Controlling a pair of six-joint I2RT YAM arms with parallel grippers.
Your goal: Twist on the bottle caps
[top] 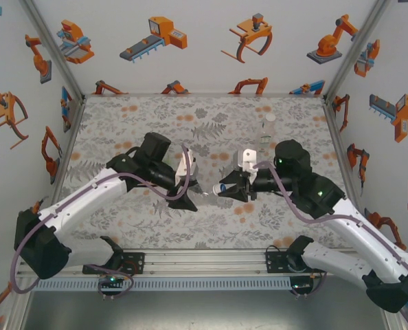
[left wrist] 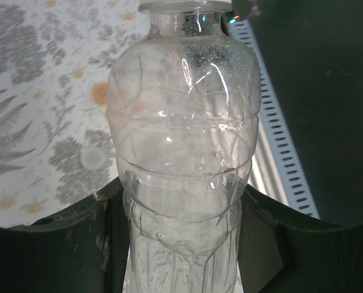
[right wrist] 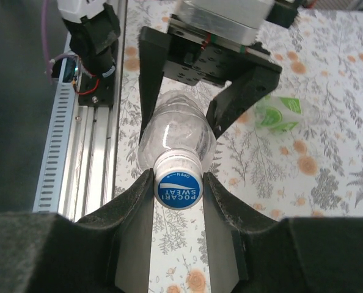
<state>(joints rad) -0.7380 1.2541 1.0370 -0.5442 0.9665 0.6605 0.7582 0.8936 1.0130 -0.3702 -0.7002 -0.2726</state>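
Observation:
A plain clear bottle [left wrist: 184, 152] lies level above the table, and my left gripper [left wrist: 181, 244] is shut on its body. In the right wrist view the same bottle [right wrist: 176, 137] points its neck at the camera. The blue cap [right wrist: 179, 186] sits on that neck. My right gripper [right wrist: 179, 190] is shut on the cap, one finger on each side. From above, the left gripper [top: 190, 194] and right gripper [top: 229, 187] face each other mid-table, with the blue cap [top: 221, 188] between them. A green-labelled bottle [right wrist: 278, 113] lies on the table beyond.
A slim clear bottle [top: 269, 127] stands upright at the back right of the patterned table [top: 142, 124]. The aluminium rail [right wrist: 84, 152] with the arm mounts runs along the near edge. Enclosure walls stand on three sides.

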